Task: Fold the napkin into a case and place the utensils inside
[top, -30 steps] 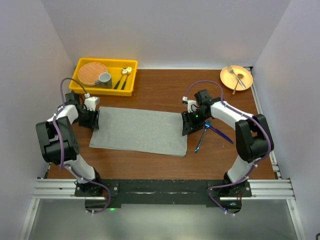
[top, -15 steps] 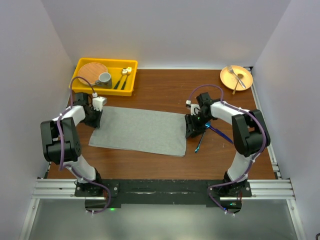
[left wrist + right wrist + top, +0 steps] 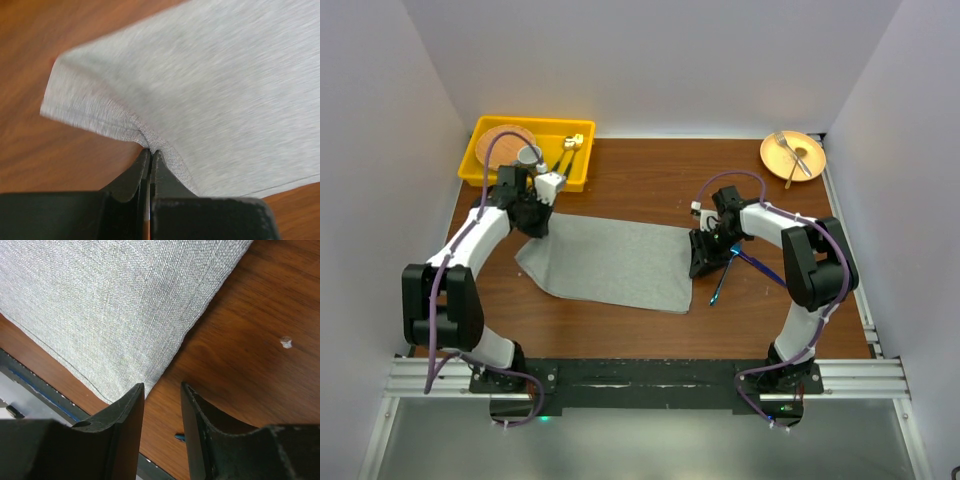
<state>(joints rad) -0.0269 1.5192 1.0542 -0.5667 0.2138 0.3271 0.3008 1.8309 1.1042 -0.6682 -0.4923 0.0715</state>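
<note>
The grey napkin [image 3: 615,262] lies spread on the wooden table, its left end pulled up and skewed. My left gripper [image 3: 535,215] is shut on that left edge; the left wrist view shows the cloth [image 3: 225,75] puckered where the closed fingertips of the gripper [image 3: 150,150] pinch it. My right gripper [image 3: 703,255] stands open at the napkin's right edge. In the right wrist view one finger [image 3: 127,410] overlaps the cloth [image 3: 100,305], and bare wood shows between the fingers. Two blue-handled utensils [image 3: 752,265] lie crossed just right of that gripper.
A yellow tray [image 3: 582,180] at the back left holds a wooden plate [image 3: 503,142], a grey cup [image 3: 528,155] and gold-headed cutlery [image 3: 566,158]. An orange plate [image 3: 810,165] with a silver fork [image 3: 788,145] sits at the back right corner.
My left gripper shut on the napkin's left edge and carried it right and toward the back, skewing that end. The right gripper's fingers narrowed slightly; it hardly moved.
</note>
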